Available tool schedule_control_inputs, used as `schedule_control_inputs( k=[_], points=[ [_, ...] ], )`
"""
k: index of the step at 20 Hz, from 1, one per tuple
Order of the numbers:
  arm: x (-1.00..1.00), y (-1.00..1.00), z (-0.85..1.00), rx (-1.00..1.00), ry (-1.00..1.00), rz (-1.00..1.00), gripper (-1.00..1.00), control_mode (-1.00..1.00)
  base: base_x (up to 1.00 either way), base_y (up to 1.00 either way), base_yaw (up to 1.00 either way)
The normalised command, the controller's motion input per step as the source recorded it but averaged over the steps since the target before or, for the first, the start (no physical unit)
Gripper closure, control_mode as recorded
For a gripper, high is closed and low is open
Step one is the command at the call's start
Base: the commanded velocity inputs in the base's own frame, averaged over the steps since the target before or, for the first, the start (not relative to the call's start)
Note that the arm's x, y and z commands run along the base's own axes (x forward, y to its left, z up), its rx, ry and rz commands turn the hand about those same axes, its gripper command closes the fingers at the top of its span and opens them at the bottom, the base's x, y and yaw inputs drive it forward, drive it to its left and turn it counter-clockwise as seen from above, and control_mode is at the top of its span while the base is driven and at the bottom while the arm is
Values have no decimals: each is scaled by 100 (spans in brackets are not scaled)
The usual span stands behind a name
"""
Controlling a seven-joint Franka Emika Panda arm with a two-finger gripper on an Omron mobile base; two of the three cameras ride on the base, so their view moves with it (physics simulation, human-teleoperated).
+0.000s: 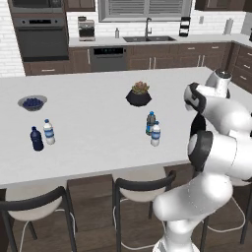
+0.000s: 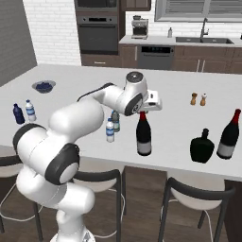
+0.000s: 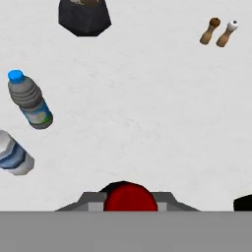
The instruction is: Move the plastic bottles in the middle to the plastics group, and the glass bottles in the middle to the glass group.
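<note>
Red foil capped the tall dark glass wine bottle (image 2: 143, 134), which stood upright near the front edge of the white counter (image 2: 175, 101), its neck clenched in the gripper (image 2: 143, 111). Just to its left stood the clear plastic bottle (image 2: 110, 130) and the grey-blue plastic bottle (image 2: 116, 121). To the right sat the squat black round-bodied bottle (image 2: 202, 146).

Your arm (image 2: 71, 137) presents glossy white, rounded link shells, separated at each joint by dark grey to black bands. You will note a round grey cap (image 2: 134, 77) on the joint housing nearest the wrist, and a small white boxy hand block (image 2: 152, 102) beyond it. The lower links are thick and bulbous, tapering toward the wrist.
</note>
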Motion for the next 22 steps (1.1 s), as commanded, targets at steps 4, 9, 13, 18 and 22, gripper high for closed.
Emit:
schedule_control_inputs(
  k=[4, 9, 13, 18, 22],
  points=[
    [20, -74, 4, 0, 0, 0, 100, -100, 0, 0, 0],
    [19, -72, 2, 0, 0, 0, 100, -100, 0, 0, 0],
    [19, -67, 2, 0, 0, 0, 100, -100, 0, 0, 0],
    [27, -48, 0, 0, -1, 0, 100, -100, 0, 0, 0],
    [40, -25, -1, 0, 0, 0, 100, -100, 0, 0, 0]
  ],
)
